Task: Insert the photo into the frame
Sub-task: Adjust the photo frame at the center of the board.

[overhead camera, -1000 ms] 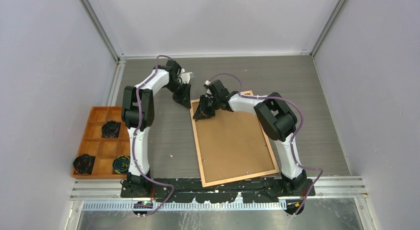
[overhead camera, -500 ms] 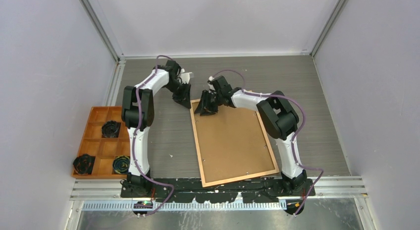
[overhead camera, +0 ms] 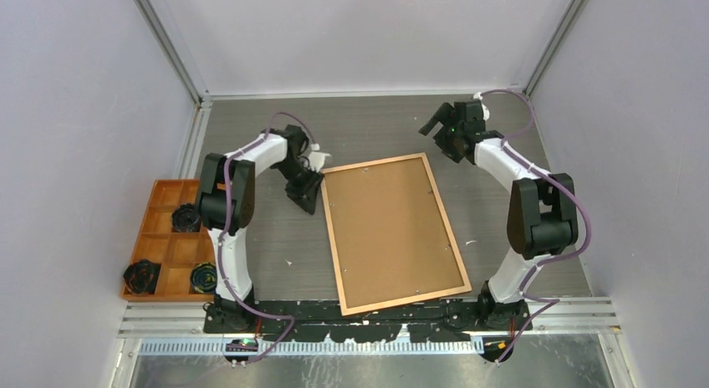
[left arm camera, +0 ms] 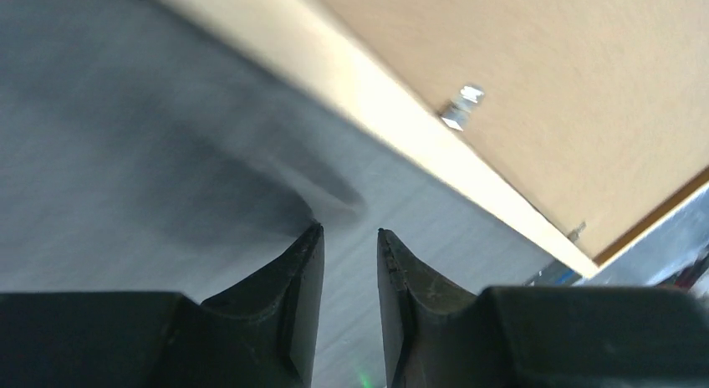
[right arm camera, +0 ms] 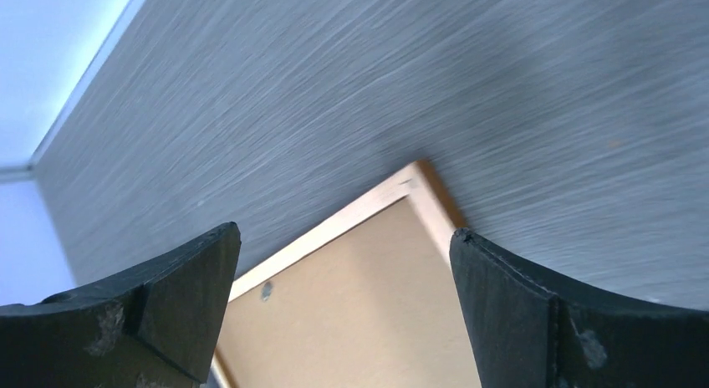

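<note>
Frame [overhead camera: 393, 233] back-up on worktop [overhead camera: 376, 129], photo unseen. L jaws narrow, R jaws wide, empty. Risk: L nudges it askew.

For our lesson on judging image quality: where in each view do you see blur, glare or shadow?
Top external: sharp, evenly lit, only soft shadows. Left wrist: the frame rail is blurred and washed out pale; a soft dark shadow lies on the table just ahead of the fingers. Right wrist: the table grain streaks with blur, and the frame corner looks soft.
</note>
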Robot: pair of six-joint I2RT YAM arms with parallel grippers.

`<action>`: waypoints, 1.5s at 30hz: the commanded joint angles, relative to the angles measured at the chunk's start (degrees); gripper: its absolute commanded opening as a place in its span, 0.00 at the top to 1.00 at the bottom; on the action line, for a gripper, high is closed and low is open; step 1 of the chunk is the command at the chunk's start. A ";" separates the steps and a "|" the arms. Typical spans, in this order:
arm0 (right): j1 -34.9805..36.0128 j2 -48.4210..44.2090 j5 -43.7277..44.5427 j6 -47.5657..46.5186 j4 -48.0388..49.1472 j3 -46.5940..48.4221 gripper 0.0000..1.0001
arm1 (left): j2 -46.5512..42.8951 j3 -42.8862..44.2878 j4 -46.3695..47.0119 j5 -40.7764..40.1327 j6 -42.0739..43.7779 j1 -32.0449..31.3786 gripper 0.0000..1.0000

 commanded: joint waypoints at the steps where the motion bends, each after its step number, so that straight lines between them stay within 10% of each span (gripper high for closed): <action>1: 0.23 2.61 7.20 -0.48 -3.66 -0.13 0.00 | -4.50 -5.97 -0.55 -1.25 6.38 -6.47 0.68; 12: 5.68 18.18 -8.23 2.52 -4.05 13.27 0.00 | -5.18 -8.74 2.02 3.96 4.00 -10.78 0.65; 25: 14.55 42.80 -21.26 2.83 -16.26 57.07 0.00 | 0.83 0.64 0.47 13.05 -1.68 -16.65 0.41; 33: 10.94 32.28 -16.41 -5.87 -17.60 49.91 0.00 | -8.24 6.52 -24.07 20.15 19.06 -13.41 0.31; 39: 9.32 25.82 -13.07 -6.78 -15.28 42.47 0.00 | -4.64 19.93 -7.47 12.80 2.92 4.11 0.39; 45: 9.10 17.54 -10.97 -5.01 -12.94 33.66 0.00 | 12.24 35.47 -8.49 9.82 -1.24 7.19 0.56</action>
